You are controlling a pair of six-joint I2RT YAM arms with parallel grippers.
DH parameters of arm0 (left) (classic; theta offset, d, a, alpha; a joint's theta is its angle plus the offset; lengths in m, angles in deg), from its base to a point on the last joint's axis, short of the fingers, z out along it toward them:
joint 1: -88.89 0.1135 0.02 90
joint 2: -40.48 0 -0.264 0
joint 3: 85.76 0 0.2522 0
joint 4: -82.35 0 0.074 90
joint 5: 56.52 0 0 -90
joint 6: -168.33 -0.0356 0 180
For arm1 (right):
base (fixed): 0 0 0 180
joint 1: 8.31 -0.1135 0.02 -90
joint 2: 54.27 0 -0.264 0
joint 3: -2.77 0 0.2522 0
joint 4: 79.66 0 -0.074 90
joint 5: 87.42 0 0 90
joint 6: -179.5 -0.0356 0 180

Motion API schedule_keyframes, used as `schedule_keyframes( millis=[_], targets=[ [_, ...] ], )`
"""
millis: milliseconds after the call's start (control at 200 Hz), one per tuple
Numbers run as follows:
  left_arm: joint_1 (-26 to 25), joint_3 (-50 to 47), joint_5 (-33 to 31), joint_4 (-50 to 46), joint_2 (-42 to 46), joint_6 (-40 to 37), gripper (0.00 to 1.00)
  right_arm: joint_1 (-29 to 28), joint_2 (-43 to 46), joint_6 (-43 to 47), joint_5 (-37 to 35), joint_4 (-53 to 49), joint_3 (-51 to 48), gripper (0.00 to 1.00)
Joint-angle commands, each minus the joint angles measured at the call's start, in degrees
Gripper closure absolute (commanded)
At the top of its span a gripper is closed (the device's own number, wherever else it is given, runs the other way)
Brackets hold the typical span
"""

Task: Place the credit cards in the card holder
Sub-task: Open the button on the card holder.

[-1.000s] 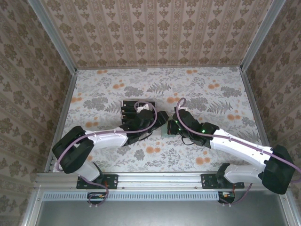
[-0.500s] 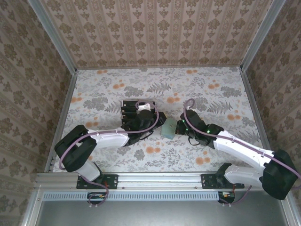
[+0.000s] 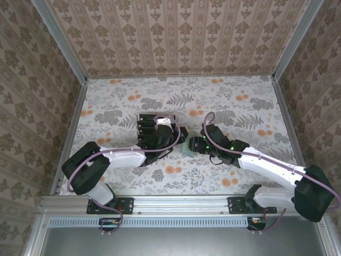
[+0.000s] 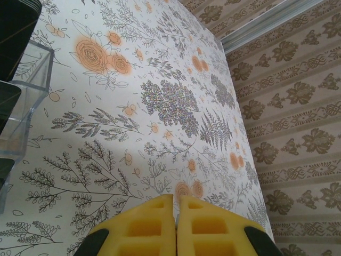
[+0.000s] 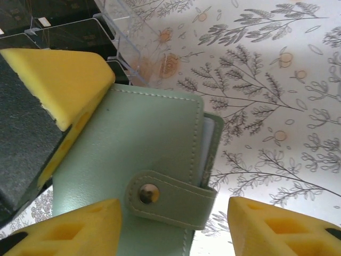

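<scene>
Card holder (image 5: 138,149): snap strap (image 5: 165,194) fastened. Left fingers (image 4: 144,229) closed on holder's edge; right fingers (image 5: 266,229) apart, straddling holder. Step: opening, apparently. Next: unfasten strap, steadying holder.

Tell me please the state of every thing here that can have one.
left tool: shut on the card holder's edge
right tool: open, over the card holder
card holder: closed, strap snapped
credit cards: in the clear tray, none in the holder
clear tray: holding cards
</scene>
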Motion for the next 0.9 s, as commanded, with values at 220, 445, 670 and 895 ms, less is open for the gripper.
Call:
schedule_keyframes(
  millis=[220, 445, 670, 895],
  targets=[
    [-0.25, -0.26, -0.99, 2.4, 0.21, -1.53, 1.0, -1.03, -4.7, -0.54, -1.55, 0.32, 4.01, 0.55],
    [-0.17, -0.3, -1.49, 2.19, 0.35, -1.81, 1.0, -1.13, -4.07, -0.5, -1.32, -0.43, 3.18, 0.86],
    [-0.09, -0.68, -1.86, 2.19, 0.68, -2.01, 1.0, -0.86, -2.93, -0.39, -3.6, -3.27, 1.3, 1.0],
    [-0.11, -1.21, -1.84, 2.06, 0.87, -2.14, 1.0, 1.1, -0.45, -1.02, -5.53, -6.5, -1.16, 1.0]
  ],
)
